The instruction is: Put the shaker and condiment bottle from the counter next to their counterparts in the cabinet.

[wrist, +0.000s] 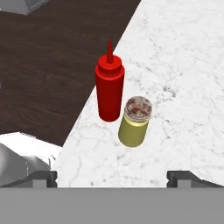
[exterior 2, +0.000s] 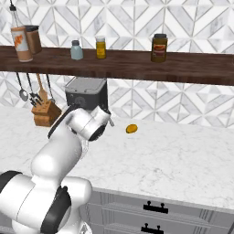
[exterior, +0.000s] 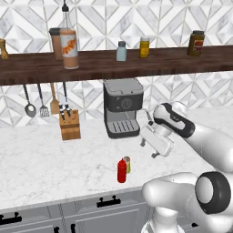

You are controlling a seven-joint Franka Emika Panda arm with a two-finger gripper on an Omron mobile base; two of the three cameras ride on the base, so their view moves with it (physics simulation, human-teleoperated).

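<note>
The red condiment bottle (exterior: 121, 170) (wrist: 109, 89) stands upright near the counter's (exterior: 45, 159) front edge. The pale yellow-olive shaker (exterior: 127, 164) (wrist: 134, 122) stands right beside it, upright, almost touching. My gripper (exterior: 149, 150) (wrist: 113, 177) hangs above and to the right of the pair, looking down at them, open with nothing between its tips. On the dark wooden cabinet (exterior: 150, 63) (exterior 2: 137, 64) stand the counterparts: a pale blue-grey shaker (exterior: 121, 51) (exterior 2: 76, 50) and a tall orange-labelled bottle (exterior: 69, 48) (exterior 2: 20, 43).
A black coffee machine (exterior: 122, 107) (exterior 2: 84, 93) stands under the shelf behind my hand, with a knife block (exterior: 70, 124) and hanging utensils (exterior: 41, 102) to its left. A yellow jar (exterior: 144, 47) and a brown jar (exterior: 196, 43) share the shelf. A small orange fruit (exterior 2: 131, 129) lies on the counter.
</note>
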